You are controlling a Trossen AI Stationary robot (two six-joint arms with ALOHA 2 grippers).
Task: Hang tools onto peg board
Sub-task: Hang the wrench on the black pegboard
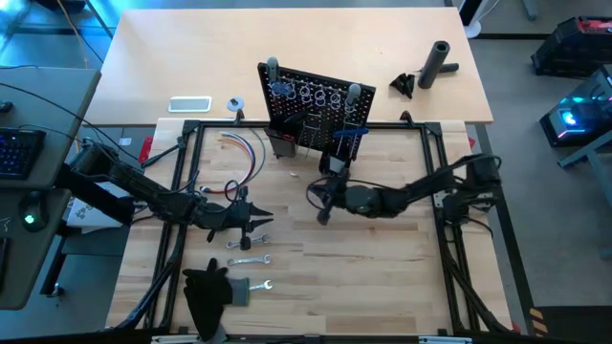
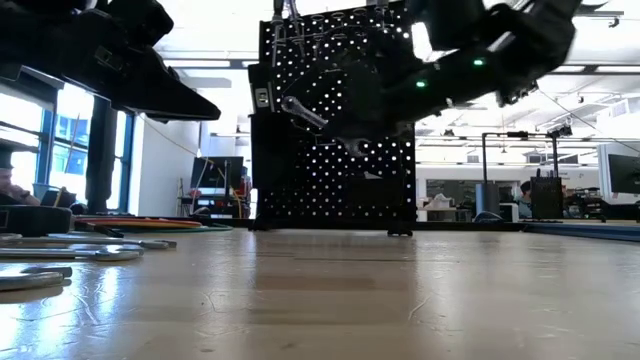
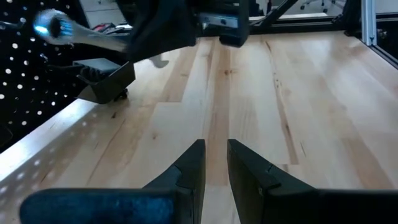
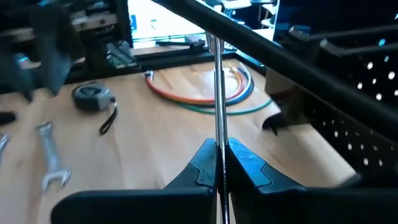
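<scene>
The black peg board (image 1: pixel 311 105) stands upright at the table's far middle, with silver rings near its top. My right gripper (image 4: pixel 219 158) hovers just in front of it, shut on a silver wrench (image 4: pixel 216 93), which also shows in the low view as the wrench (image 2: pixel 305 112) before the board. My left gripper (image 3: pixel 215 163) hangs over the table left of centre, open by a narrow gap and empty. Three silver wrenches (image 1: pixel 249 252) lie flat near it, and a round tape measure (image 4: pixel 93 94) lies beside them. My right gripper pinches the wrench's shaft (image 4: pixel 218 144) between its two fingers. The fingers come level from the table's right, and the wrench lies along them, sticking out well past the fingertips. It is lifted clear of the table, tilted with its free head (image 2: pixel 291 103) higher.
A loop of coloured wires (image 1: pixel 251 153) lies left of the board, and a black glove-like cloth (image 1: pixel 206 291) sits at the near left. A black cylinder (image 1: pixel 438 62) and a white flat object (image 1: pixel 189 104) lie beyond the frame. Bare wood spreads at the near right.
</scene>
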